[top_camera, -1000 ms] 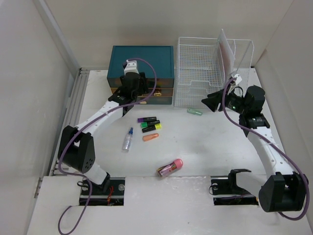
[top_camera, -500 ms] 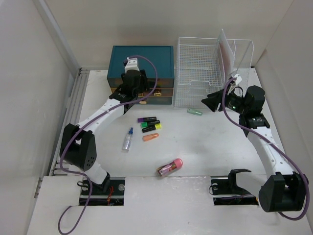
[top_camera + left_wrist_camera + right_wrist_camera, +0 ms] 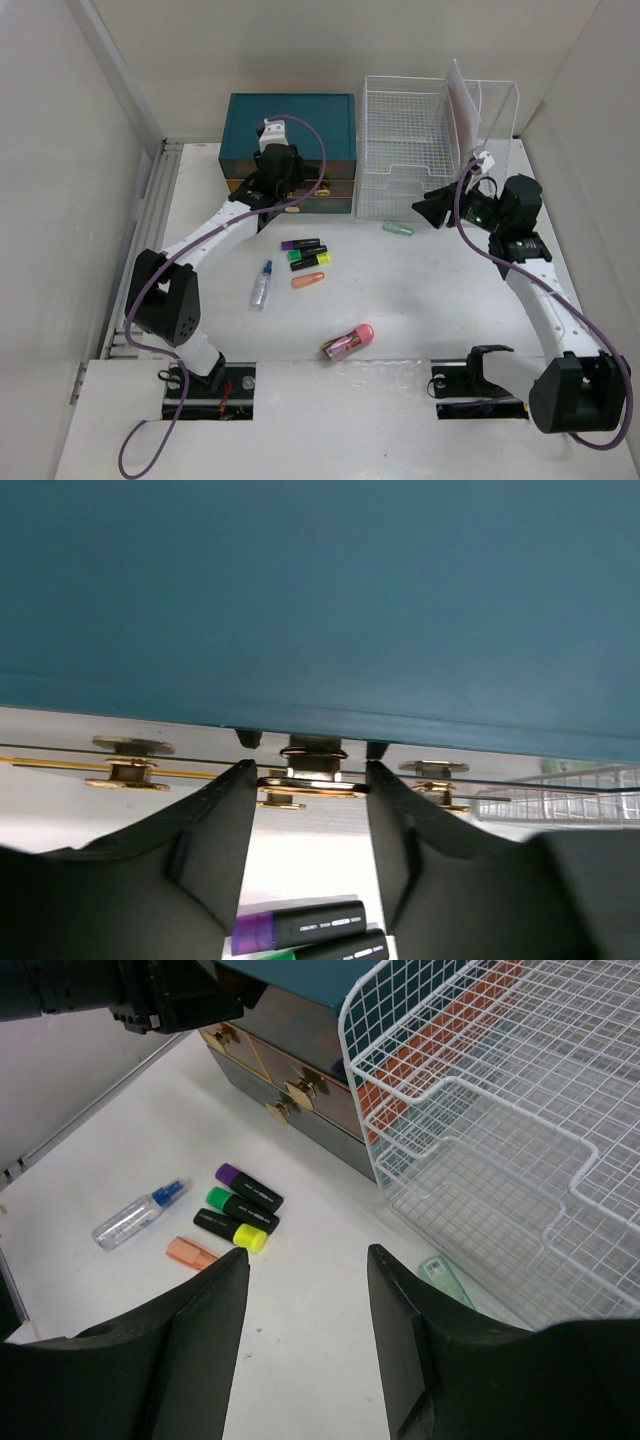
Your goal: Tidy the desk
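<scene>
The white desk [image 3: 430,300] holds purple [image 3: 300,244], green [image 3: 303,254] and yellow [image 3: 312,263] highlighters, an orange marker [image 3: 308,281], a small spray bottle [image 3: 262,284], a pink case [image 3: 348,342] and a pale green tube [image 3: 398,228]. My left gripper [image 3: 283,195] is open at the teal drawer box's [image 3: 290,125] front. In the left wrist view its fingers stand either side of a gold drawer handle [image 3: 310,785]. My right gripper [image 3: 425,208] is open and empty above the desk, just right of the green tube [image 3: 445,1280].
A white wire rack [image 3: 420,150] stands at the back right beside the drawer box, a white sheet upright in it. White walls close in the left, back and right sides. The arm bases sit at the near edge.
My left gripper has shifted slightly right along the drawer front, closer to the handle. The right arm and the objects on the desk have not moved.
</scene>
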